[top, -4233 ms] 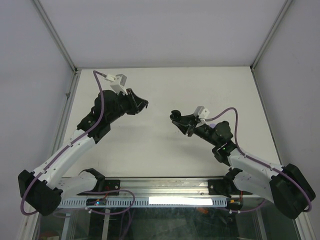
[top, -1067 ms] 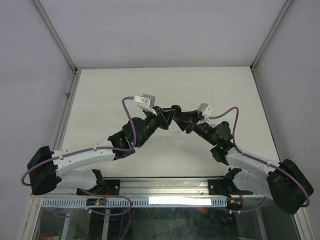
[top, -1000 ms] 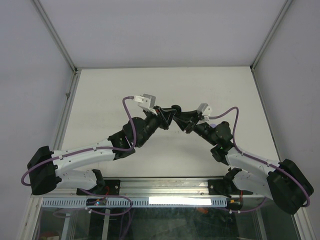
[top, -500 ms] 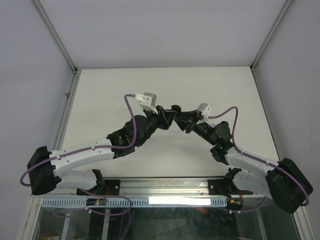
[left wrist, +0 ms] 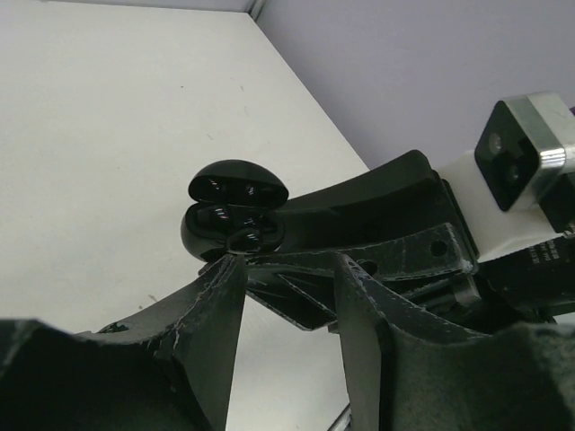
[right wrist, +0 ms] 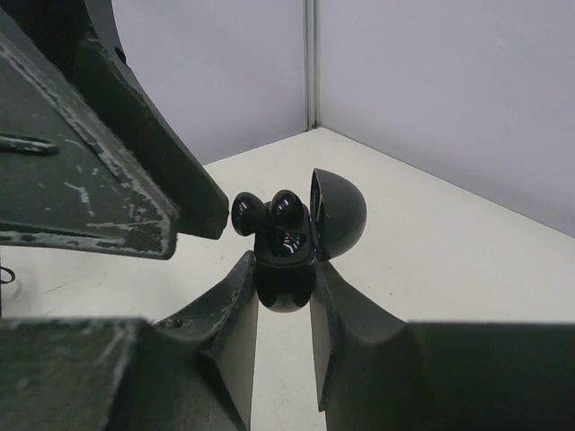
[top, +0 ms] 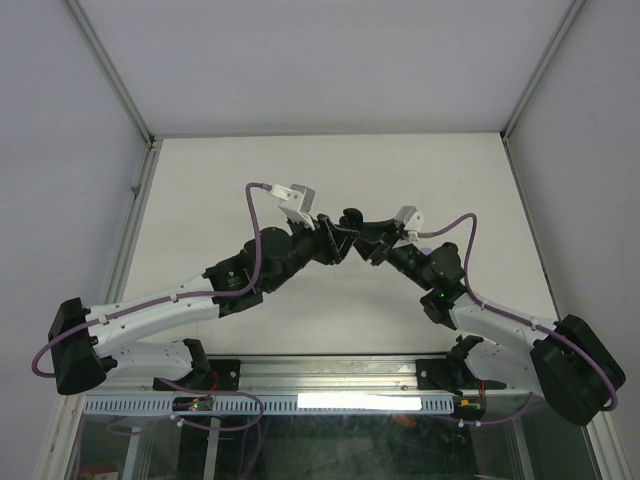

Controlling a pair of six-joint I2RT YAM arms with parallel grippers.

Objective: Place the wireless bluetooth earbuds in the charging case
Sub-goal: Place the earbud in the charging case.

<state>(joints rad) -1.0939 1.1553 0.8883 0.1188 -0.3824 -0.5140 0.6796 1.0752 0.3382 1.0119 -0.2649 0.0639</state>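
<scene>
Both arms reach in and meet nose to nose over the middle of the white table (top: 400,170), left arm from the near left, right arm from the near right. Right gripper (right wrist: 283,265): jaws closed onto the lower body of a glossy black charging case (left wrist: 211,241), one finger on each side, case held roughly upright. Case lid (right wrist: 340,214) hinged open, tipped back on the side away from the left arm. Two black earbuds (right wrist: 287,208) sit side by side in the mouth of the case, their rounded heads standing proud of the rim; cannot tell whether they are pressed fully home. Left gripper (left wrist: 287,269): jaws apart with a clear gap, nothing between them, pointed at the case from the left. From the right wrist view, one of the left gripper's fingers (right wrist: 135,180) ends just beside the nearer earbud; touching or a hair apart, cannot tell. From the left wrist view the case sits just beyond the left fingertips, open side turned toward them, with the right arm's black fingers running under it. From above, the case shows only as a small dark knob where the two grippers meet, around the table's centre.
</scene>
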